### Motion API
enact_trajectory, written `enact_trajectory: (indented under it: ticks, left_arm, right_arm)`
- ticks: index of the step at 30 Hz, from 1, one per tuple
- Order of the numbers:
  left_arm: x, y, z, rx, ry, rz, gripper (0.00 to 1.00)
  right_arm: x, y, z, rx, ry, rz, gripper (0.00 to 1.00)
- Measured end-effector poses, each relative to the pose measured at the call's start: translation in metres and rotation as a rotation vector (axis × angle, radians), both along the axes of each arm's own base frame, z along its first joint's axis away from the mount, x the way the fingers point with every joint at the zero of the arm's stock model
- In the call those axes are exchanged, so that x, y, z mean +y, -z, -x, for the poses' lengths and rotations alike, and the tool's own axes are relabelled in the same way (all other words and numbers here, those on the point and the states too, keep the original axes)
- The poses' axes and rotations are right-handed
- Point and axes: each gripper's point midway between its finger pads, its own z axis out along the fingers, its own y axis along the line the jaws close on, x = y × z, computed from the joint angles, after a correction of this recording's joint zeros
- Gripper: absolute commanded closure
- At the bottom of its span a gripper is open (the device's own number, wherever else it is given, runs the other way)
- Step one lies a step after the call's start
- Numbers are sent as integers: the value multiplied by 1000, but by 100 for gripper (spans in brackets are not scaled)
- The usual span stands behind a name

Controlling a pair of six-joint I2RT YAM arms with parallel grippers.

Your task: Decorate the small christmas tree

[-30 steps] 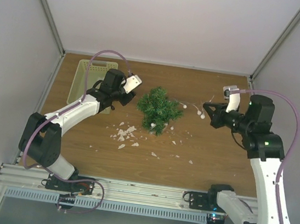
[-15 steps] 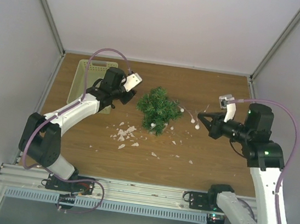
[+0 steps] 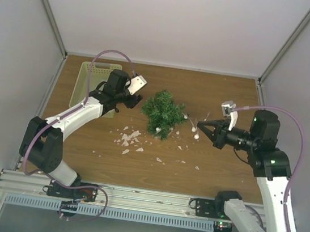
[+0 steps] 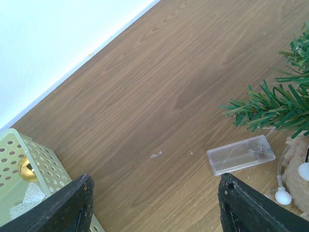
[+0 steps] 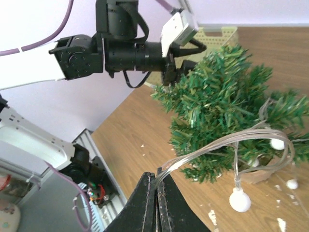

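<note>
The small christmas tree point(image 3: 164, 112) point(image 5: 222, 96) stands mid-table, bushy and dark green; its branch tips point(image 4: 280, 104) show in the left wrist view. A clear-wired light string point(image 5: 217, 145) with white bulbs point(image 5: 240, 199) point(image 3: 193, 129) drapes off the tree's right side. My right gripper point(image 5: 158, 176) point(image 3: 199, 123) is shut on the wire's end, just right of the tree. Left of the tree my left gripper point(image 4: 154, 180) point(image 3: 123, 101) is open, with bare wood between its fingers. The string's clear battery box point(image 4: 240, 154) lies on the table beside the tree.
A pale yellow-green perforated basket point(image 3: 93, 82) point(image 4: 29, 159) sits at the back left with a gold ball point(image 4: 26, 168) inside. White scraps point(image 3: 129, 139) litter the wood in front of the tree. Walls close the table on three sides.
My right gripper has moved left toward the tree, carrying the light string. The left arm has stayed in place.
</note>
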Motion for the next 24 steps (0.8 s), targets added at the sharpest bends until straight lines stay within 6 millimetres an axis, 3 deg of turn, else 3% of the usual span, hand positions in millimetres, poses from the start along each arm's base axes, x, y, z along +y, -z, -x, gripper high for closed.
enact_trajectory:
  ticks: [8,17,24]
  left_arm:
    - [3,-2,-2,-9,-16,-9,28]
    - [8,-3,-5,-19,-42,-27,23]
    - [15,-4,-8,-32,-77,-50,17]
  right_arm:
    - [25,14,10,66,-85,-6,99]
    - [72,35,9,126,-146,92,100]
    - [101,37,12,123,-173,120,100]
